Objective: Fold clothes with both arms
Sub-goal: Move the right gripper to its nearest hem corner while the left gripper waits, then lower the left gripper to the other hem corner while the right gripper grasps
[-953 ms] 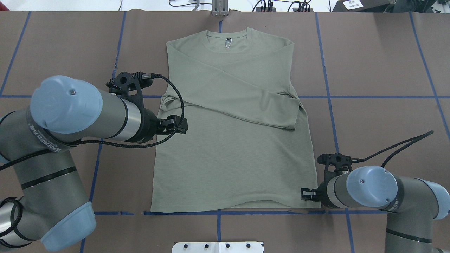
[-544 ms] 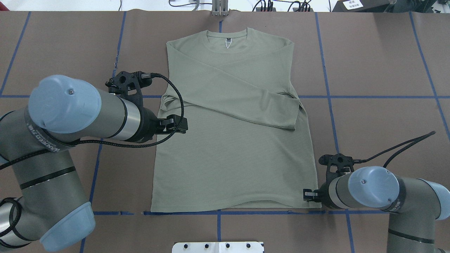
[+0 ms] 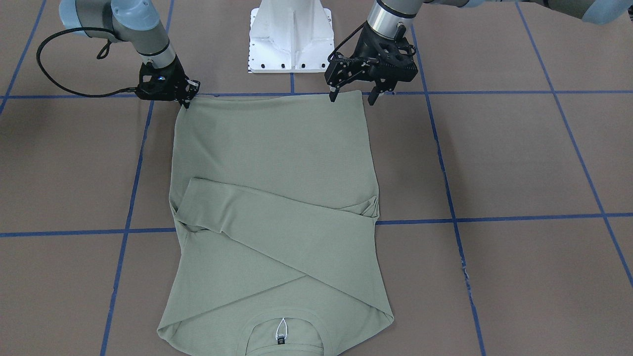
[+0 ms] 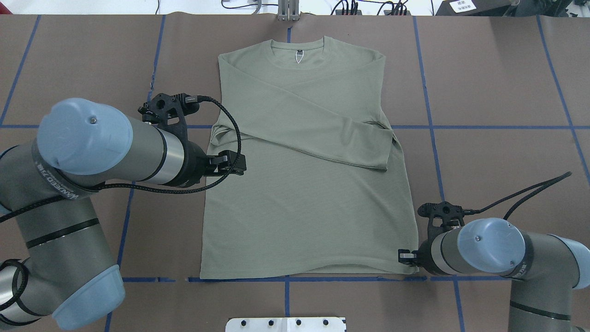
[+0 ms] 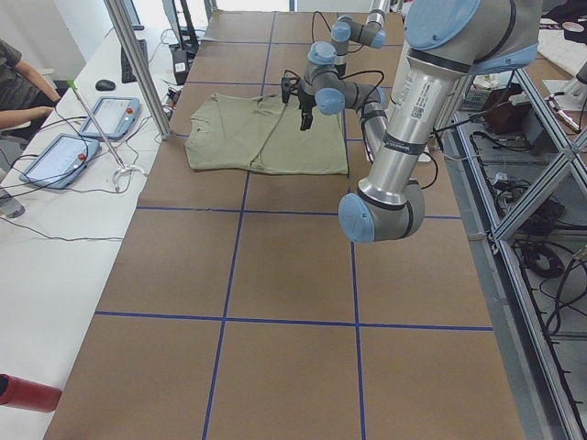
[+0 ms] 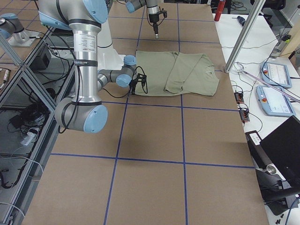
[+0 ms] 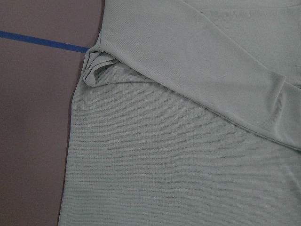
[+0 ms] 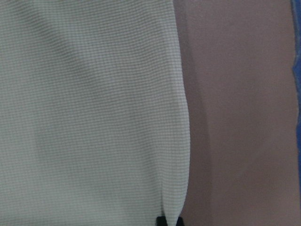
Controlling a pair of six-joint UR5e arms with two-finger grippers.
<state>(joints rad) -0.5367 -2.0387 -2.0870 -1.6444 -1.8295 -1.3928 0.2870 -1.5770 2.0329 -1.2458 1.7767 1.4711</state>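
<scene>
Only the right tool (image 4: 407, 256) has crept outward a touch at the lower-right hem corner of the shirt (image 4: 304, 212) lying flat mid-frame, can't tell if it's gripping, left tool (image 3: 352, 99) hangs wide open, empty, so sleeves (image 4: 322, 133) are crossed in, body fold still to do.

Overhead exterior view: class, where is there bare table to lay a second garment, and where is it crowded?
Free: the table squares right of the shirt, beyond the right gripper; also the far squares left of its collar end. Crowded: the shirt's near hem, where the left gripper and right gripper are.
</scene>
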